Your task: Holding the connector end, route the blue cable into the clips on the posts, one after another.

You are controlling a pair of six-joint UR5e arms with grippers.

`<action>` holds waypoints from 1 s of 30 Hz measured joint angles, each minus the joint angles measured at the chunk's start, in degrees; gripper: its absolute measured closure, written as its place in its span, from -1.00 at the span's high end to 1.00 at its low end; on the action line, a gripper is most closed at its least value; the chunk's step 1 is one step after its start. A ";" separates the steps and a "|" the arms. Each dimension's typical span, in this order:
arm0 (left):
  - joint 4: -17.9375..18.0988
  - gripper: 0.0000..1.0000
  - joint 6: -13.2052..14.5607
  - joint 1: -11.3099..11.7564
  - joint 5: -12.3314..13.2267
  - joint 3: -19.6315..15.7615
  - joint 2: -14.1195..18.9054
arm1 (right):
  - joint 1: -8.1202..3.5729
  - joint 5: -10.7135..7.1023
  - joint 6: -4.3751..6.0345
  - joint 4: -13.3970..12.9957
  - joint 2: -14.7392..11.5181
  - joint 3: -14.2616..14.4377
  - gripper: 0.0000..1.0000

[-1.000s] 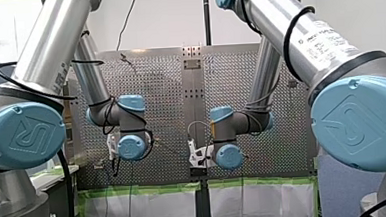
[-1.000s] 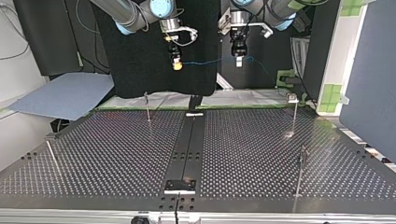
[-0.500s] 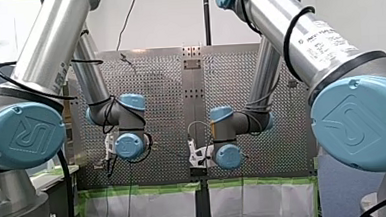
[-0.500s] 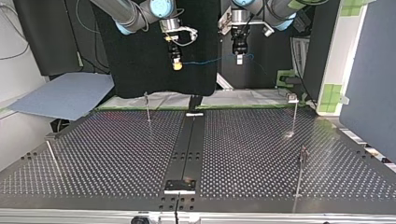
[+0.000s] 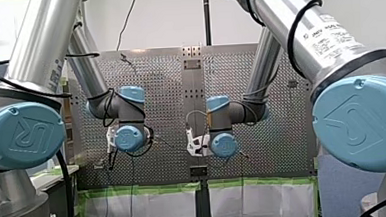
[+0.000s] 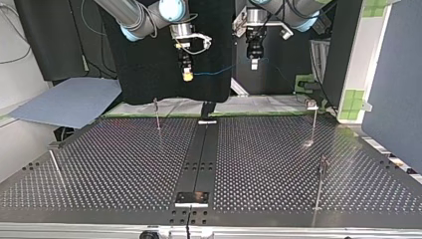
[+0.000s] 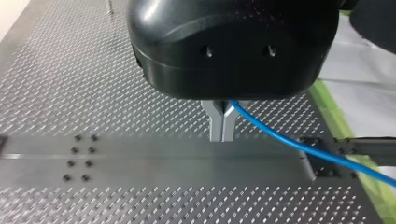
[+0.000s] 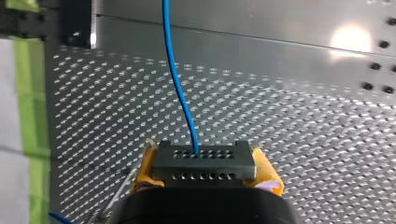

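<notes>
In the top view both grippers hang high above the table's far edge, with the thin blue cable (image 6: pixel 219 70) stretched between them. My right gripper (image 6: pixel 187 74), at that view's left, is shut on the black connector block (image 8: pixel 204 156), its yellow pads (image 8: pixel 144 172) on either side. The blue cable (image 8: pixel 180 93) leaves the block's front and runs ahead. My left gripper (image 7: pixel 222 135) has its metal fingers shut on the blue cable (image 7: pixel 299 147), which trails off sideways. In the top view my left gripper (image 6: pixel 254 63) sits at the right.
Thin posts stand on the perforated table (image 6: pixel 124 164): a post (image 6: pixel 157 113) at the far left, a post (image 6: pixel 314 122) at the far right, a post (image 6: pixel 321 184) at the near right, and a leaning post (image 6: pixel 54 167) at the near left. A metal strip (image 6: pixel 199 159) runs down the middle.
My right gripper has sunk a little with the connector in the top view, and the cable now slopes up toward my left gripper. In the front view both wrists shifted slightly up.
</notes>
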 joint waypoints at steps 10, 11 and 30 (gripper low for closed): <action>-2.16 -1.00 -4.89 1.24 -2.82 0.03 6.00 | -0.35 -4.72 1.39 5.23 -5.22 -3.90 -1.00; -2.45 -1.00 -5.01 1.39 -2.92 0.03 6.64 | -0.34 -5.21 1.54 5.70 -5.70 -4.37 -1.00; -11.42 -1.00 -6.14 5.19 -5.10 5.82 17.99 | 0.95 -15.89 2.36 16.79 -13.51 -15.44 -1.00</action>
